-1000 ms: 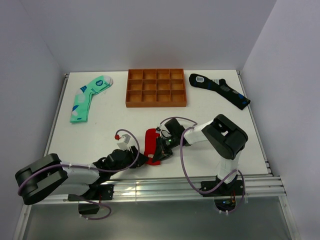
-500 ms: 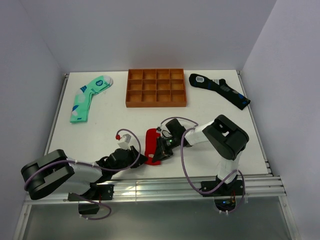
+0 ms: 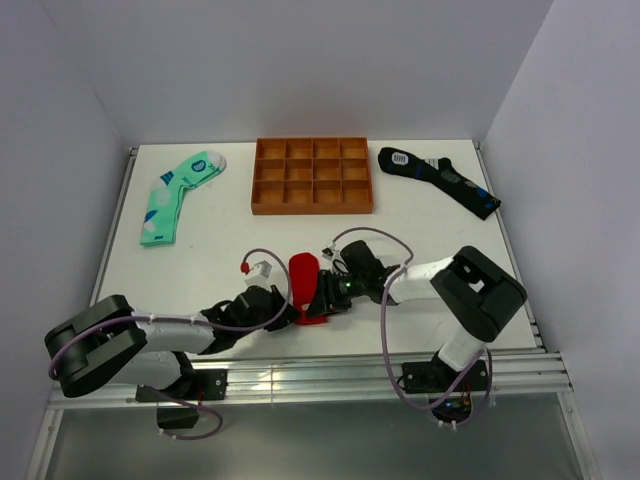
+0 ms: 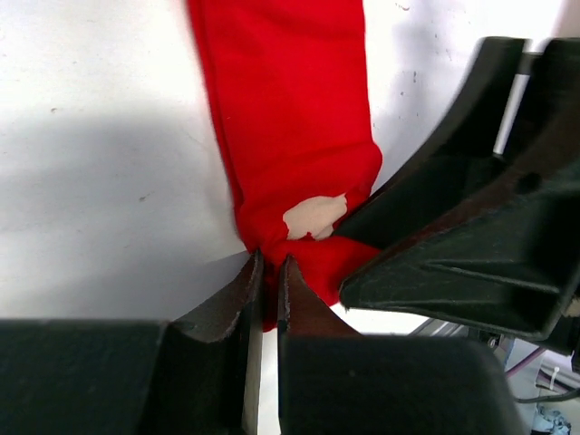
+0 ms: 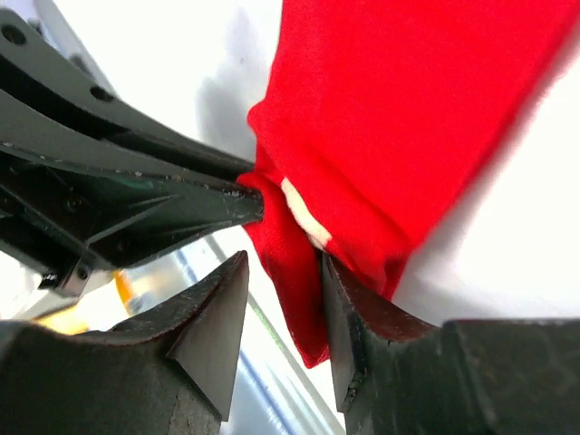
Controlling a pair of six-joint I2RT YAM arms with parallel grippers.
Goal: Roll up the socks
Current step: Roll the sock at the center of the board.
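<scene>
Near the front edge of the table (image 3: 220, 250), between your grippers, lies the red sock (image 3: 303, 280). Your left gripper (image 4: 269, 263) pinches its near end, with the jaws almost closed. Your right gripper (image 5: 283, 263) has its jaws wide, with the folded edge between them. Green sock (image 3: 175, 195) is far left, black sock (image 3: 440, 180) far right.

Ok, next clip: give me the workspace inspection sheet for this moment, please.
Surface: white table, no spills seen.
Job's things: red sock at near edge between the arms; mint-green sock far left, black sock far right, both flat, unrolled.
Clutter: orange compartment tray, empty, far centre.
Grippers: left jaws shut on the red sock's near end; right jaws open around a fold beside them.
Cables: purple cable looped along each arm.
Surroundings: plain walls; nothing else seen.
</scene>
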